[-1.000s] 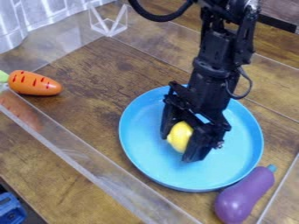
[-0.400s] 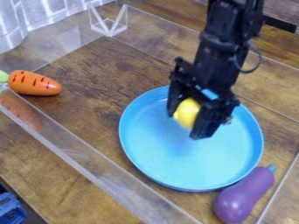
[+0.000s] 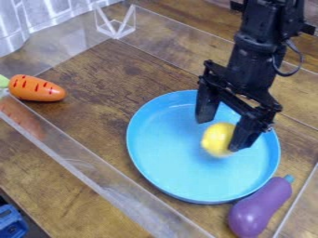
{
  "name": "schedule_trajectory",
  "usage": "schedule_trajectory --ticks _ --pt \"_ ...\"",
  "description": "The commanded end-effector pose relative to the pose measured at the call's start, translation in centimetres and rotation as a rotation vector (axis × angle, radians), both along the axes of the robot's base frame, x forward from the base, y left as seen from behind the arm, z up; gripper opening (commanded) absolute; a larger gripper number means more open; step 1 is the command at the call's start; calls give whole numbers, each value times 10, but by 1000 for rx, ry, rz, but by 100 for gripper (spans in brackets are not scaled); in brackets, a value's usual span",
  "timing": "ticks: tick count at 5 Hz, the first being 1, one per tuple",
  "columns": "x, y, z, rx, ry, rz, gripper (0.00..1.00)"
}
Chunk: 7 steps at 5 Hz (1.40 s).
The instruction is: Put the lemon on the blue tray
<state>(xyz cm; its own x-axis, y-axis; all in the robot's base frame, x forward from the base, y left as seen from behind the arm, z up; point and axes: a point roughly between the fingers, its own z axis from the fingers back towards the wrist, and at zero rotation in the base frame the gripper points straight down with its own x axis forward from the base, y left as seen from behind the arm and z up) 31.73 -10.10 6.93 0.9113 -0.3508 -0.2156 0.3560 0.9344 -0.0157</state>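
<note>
A small, smooth, bright yellow oval lemon (image 3: 218,139) is seen lying on the large round sky-blue plastic tray (image 3: 162,153), right of the tray's centre, in the lower right part of the frame. The black claw (image 3: 231,125) of the dark robot arm (image 3: 265,42) is placed directly over the lemon, pointing steeply downward. Its jaws are spread wide: one finger is seen at the upper left of the fruit and the other at its right, reaching lower, so the lemon is flanked rather than pinched. Whether either finger touches the peel cannot be told, since the upper part of the lemon is partly covered by the claw.

The tray is carried by a dark brown wooden bench (image 3: 112,79) with visible grain. A purple, glossy, elongated eggplant (image 3: 259,209) is laid at the lower right corner of the frame, just beside the tray's rim. An orange carrot with a green top (image 3: 35,88) is laid at the left edge of the frame, well apart from the tray. The work area is bordered by a clear plastic wall (image 3: 74,149) along the left and lower left, and a small clear triangular stand (image 3: 115,19) is seen at the top left.
</note>
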Motion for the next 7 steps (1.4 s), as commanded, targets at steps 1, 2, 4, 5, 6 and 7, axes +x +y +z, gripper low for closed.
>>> schedule_trajectory --ticks 1,2,4,5,6,7 --pt "2 -3 11 -16 -61 -24 100" --pt "-2 -5 -4 -23 -53 -39 100" --pt "13 2 -5 -33 -53 -33 100" --pt "21 0 -14 -35 -50 -26 100" --pt "29 -2 -22 -37 -48 -20 100" --pt "40 1 -25 -27 -45 -10 100"
